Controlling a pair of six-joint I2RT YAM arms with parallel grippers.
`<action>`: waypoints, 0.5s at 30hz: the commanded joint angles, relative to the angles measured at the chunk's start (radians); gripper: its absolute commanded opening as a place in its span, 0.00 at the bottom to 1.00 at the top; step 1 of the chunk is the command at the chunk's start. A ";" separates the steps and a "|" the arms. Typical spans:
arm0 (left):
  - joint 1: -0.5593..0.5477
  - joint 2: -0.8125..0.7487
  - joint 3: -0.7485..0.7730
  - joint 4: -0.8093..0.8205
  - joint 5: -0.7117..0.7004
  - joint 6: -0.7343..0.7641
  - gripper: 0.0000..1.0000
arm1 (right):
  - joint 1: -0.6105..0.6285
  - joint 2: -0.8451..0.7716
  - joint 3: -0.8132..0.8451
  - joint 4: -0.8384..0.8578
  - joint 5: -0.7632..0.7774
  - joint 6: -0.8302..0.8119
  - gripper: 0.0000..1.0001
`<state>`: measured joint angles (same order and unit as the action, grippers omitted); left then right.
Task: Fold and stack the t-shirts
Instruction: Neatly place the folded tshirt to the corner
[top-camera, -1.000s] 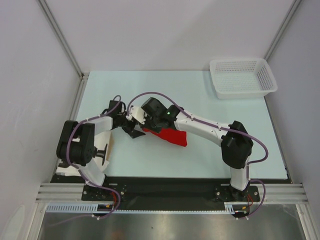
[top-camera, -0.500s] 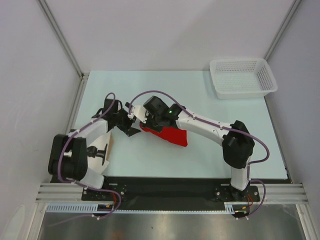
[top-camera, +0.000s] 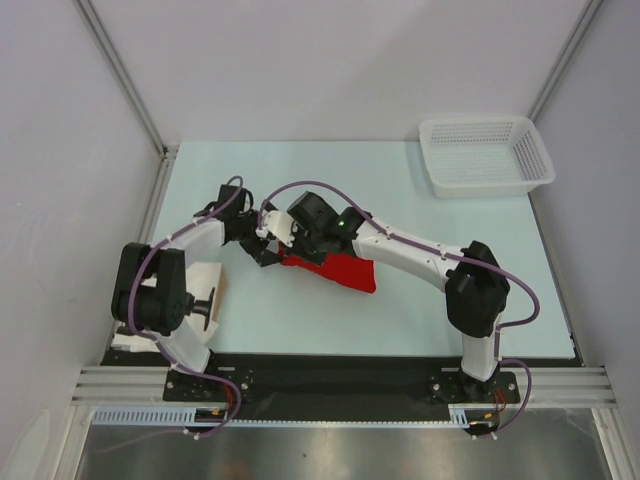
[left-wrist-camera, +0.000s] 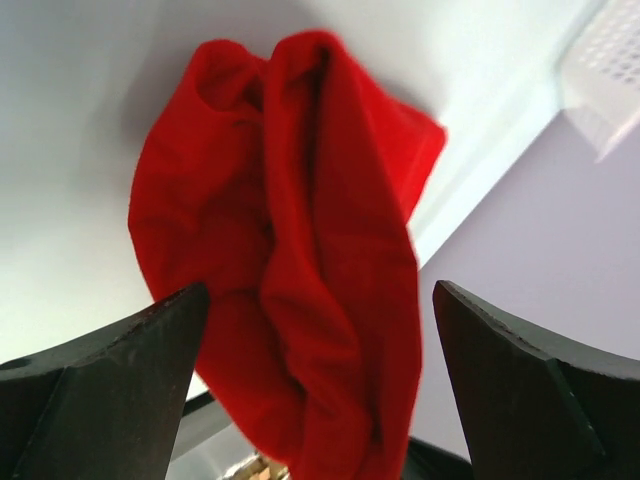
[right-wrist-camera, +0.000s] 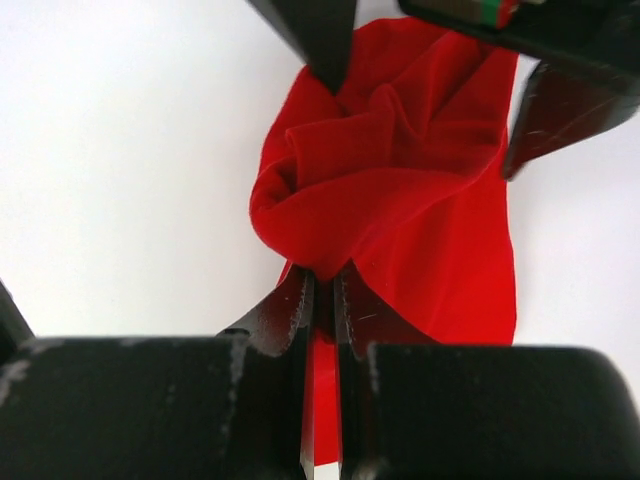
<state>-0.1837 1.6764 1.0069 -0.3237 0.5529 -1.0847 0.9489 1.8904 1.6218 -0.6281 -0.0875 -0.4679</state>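
Observation:
One red t-shirt (top-camera: 340, 270) lies bunched near the middle of the table (top-camera: 380, 185). My right gripper (top-camera: 292, 255) is shut on a fold at its left end. In the right wrist view the fingers (right-wrist-camera: 300, 310) pinch the red t-shirt (right-wrist-camera: 400, 170), with a strip of cloth between them. My left gripper (top-camera: 264, 251) is open just left of that end. In the left wrist view the crumpled t-shirt (left-wrist-camera: 290, 210) hangs between the left gripper's (left-wrist-camera: 315, 300) wide-apart fingers without touching either. The left gripper's fingertips (right-wrist-camera: 322, 45) also show at the top of the right wrist view.
A white mesh basket (top-camera: 485, 155) stands at the table's far right corner, and its corner (left-wrist-camera: 610, 60) shows in the left wrist view. The two arms meet over the table's left middle. Grey walls close the table in at the back and both sides.
The left arm's elbow swung out to the left and came back. Its open gripper edged closer to the shirt's held end. The right gripper stayed shut and held that end in place.

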 joint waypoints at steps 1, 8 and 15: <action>-0.014 -0.041 0.053 -0.136 -0.021 0.049 1.00 | 0.002 -0.036 0.042 -0.004 -0.008 -0.002 0.00; -0.017 -0.122 0.094 -0.261 -0.197 0.086 1.00 | 0.005 -0.017 0.073 -0.012 -0.003 0.003 0.00; -0.033 -0.129 0.006 -0.169 -0.072 0.023 1.00 | 0.005 -0.014 0.062 -0.016 -0.004 0.002 0.00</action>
<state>-0.1974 1.5715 1.0622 -0.5426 0.4095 -1.0294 0.9497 1.8904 1.6459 -0.6491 -0.0875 -0.4675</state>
